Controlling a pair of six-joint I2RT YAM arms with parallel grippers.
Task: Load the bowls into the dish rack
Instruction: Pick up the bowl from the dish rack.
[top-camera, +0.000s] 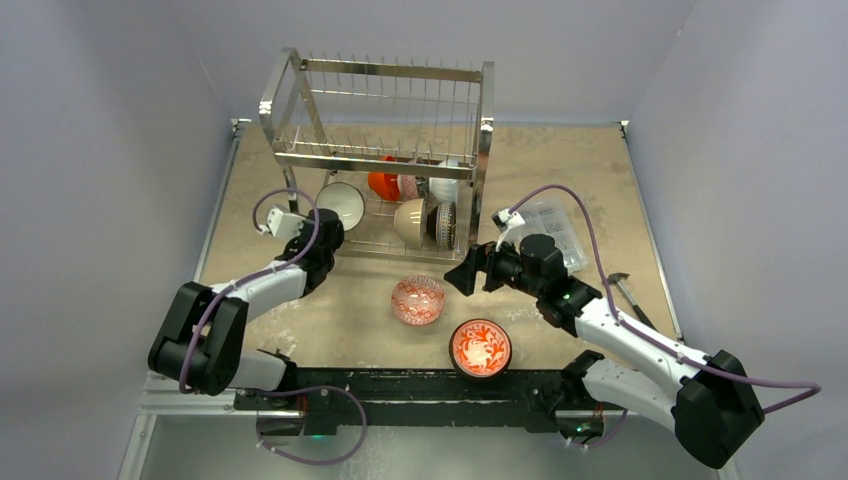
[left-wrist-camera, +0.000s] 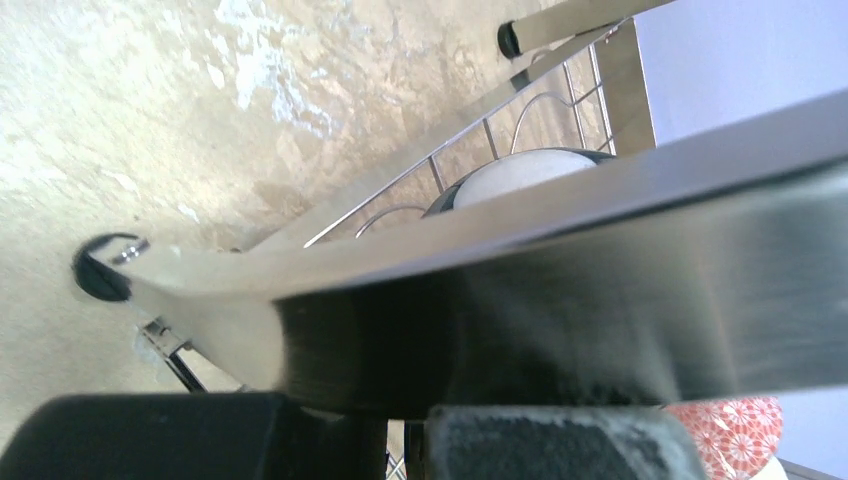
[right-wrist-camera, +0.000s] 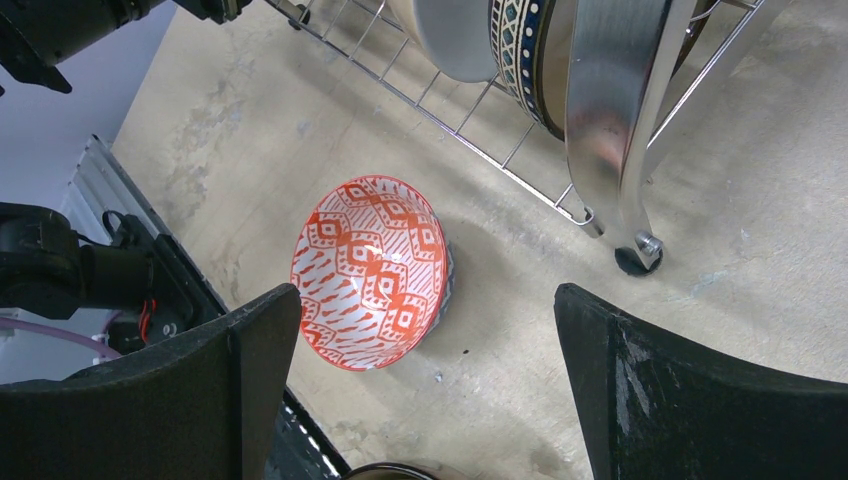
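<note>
Right tool (right-wrist-camera: 425, 325) is spread wide beside a round red-and-white patterned ceramic bowl (right-wrist-camera: 368, 270) in front of the tall steel wire rack (top-camera: 380, 150). Left tool (left-wrist-camera: 405, 435) is at the rack's left leg; it is nearly shut.

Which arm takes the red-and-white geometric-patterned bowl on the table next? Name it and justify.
Right. The right gripper is open and aimed at the red-and-white geometric-patterned bowl, which its wrist view shows just ahead. The left gripper is up against the steel wire dish rack, farther from it.
</note>
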